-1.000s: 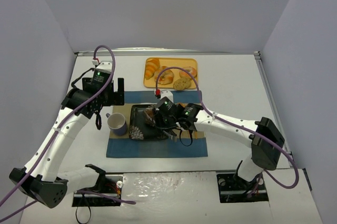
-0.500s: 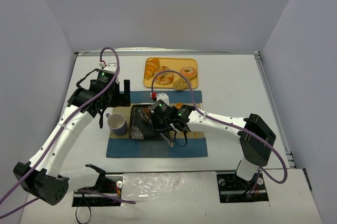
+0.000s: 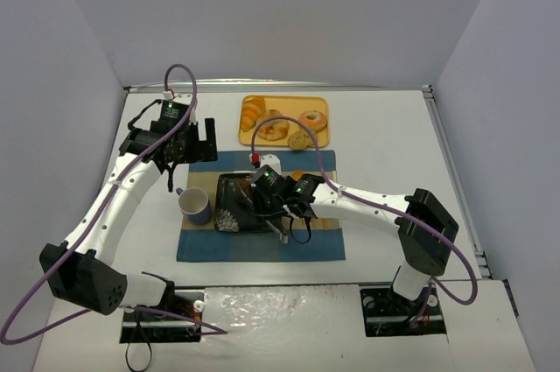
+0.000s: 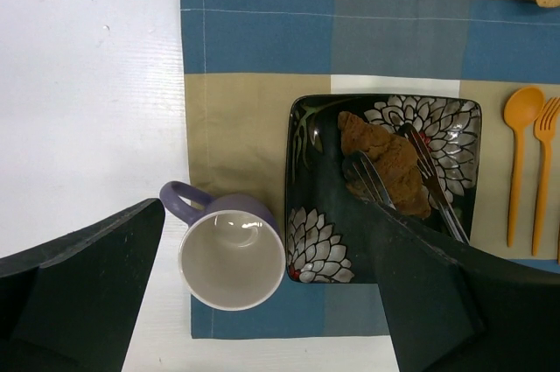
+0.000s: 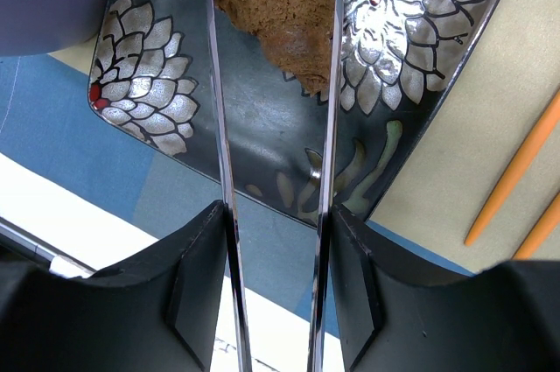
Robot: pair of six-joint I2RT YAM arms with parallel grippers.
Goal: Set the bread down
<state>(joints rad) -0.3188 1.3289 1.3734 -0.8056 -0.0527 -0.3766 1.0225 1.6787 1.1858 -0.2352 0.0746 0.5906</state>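
A brown bread piece (image 3: 250, 193) lies on the black flowered plate (image 3: 229, 218); it also shows in the left wrist view (image 4: 385, 160) and the right wrist view (image 5: 282, 4). My right gripper (image 3: 273, 203) (image 5: 274, 214) is shut on metal tongs (image 5: 219, 127), whose two arms flank the bread over the plate (image 5: 262, 118). I cannot tell whether they still pinch it. My left gripper (image 3: 189, 139) (image 4: 267, 214) is open and empty, high above the purple mug (image 4: 232, 258) and the plate (image 4: 319, 188).
An orange tray (image 3: 286, 137) with several pastries stands behind the blue and tan placemat (image 3: 201, 245). The mug (image 3: 194, 206) stands left of the plate. An orange spoon (image 4: 520, 162) and fork (image 4: 544, 171) lie right of the plate.
My right gripper has moved the tongs and bread a little left over the plate, then stayed still. My left arm has moved a little toward the far side of the table.
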